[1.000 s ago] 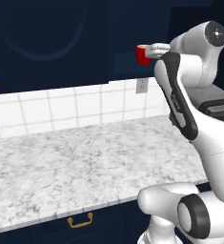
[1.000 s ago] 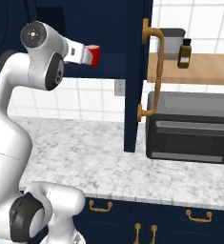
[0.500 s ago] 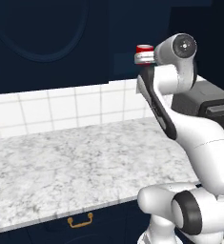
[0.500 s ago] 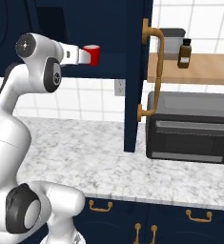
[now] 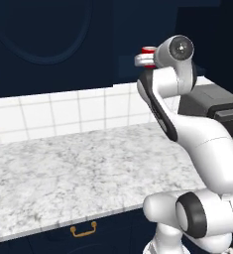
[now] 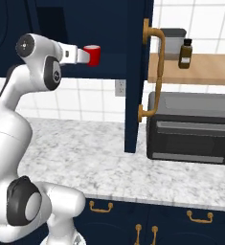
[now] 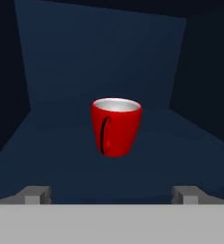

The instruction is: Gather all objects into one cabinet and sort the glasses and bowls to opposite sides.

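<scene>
Red cup: [image 7: 116, 127] upright on a dark navy cabinet shelf [image 7: 61, 157], white inside, a dark vertical mark on its side; well in from the shelf's side walls.
Hand: [image 7: 112, 194] spread as wide as it goes and empty; its two finger tips [image 7: 35, 194] stand on either side of the red cup's line, nearer the camera than the cup and apart from it.
Red cup from the right base view: [image 6: 92, 55] seen just beyond the end of the hand, level with it, in front of the navy cabinet.
Red cup from the left base view: [image 5: 148, 51] its top shows just behind the arm's wrist.
Cabinet door: [image 6: 135, 76] edge-on right of the cup, with a long brass handle [image 6: 155, 72].
Toaster oven: [image 6: 193, 128] on the marble tabletop [image 6: 85, 158], right of the cabinet door.
Brown bottle: [image 6: 185, 53] on a wooden shelf above the toaster oven.
</scene>
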Motion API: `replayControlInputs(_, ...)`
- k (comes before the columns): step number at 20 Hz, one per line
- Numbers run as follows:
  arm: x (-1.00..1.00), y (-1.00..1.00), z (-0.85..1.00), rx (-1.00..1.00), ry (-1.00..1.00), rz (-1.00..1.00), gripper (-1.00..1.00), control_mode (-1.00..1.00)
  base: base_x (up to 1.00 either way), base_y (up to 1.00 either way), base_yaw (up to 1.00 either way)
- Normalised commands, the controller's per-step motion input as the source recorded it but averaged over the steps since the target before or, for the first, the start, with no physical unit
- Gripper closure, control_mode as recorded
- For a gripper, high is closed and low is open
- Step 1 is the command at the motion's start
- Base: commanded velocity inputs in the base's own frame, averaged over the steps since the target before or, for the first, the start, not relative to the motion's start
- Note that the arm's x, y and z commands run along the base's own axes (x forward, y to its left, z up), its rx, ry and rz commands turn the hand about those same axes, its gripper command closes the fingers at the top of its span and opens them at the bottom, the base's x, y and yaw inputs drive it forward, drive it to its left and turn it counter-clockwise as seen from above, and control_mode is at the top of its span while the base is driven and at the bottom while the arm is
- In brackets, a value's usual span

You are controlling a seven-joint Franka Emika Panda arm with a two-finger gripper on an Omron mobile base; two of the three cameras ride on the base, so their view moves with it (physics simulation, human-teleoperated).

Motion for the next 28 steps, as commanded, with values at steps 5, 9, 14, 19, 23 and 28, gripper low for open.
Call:
replayControlInputs(5,0.16,0.0,0.0,0.0,0.01,0.0,-1.0,-1.0,0.0,0.0,0.0)
replayControlInputs(9,0.59,0.0,0.0,0.0,0.05,0.0,-1.0,-1.0,0.0,0.0,0.0)
replayControlInputs(14,0.49,0.0,0.0,0.0,0.06,0.0,-1.0,-1.0,0.0,0.0,0.0)
replayControlInputs(19,0.38,0.0,-0.01,0.0,0.0,0.0,-1.0,-1.0,0.0,0.0,0.0)
replayControlInputs(23,0.22,0.0,-0.01,0.0,0.0,0.0,-1.0,-1.0,0.0,0.0,0.0)
replayControlInputs(28,0.0,0.0,0.0,0.0,0.0,0.0,-1.0,-1.0,0.0,0.0,0.0)
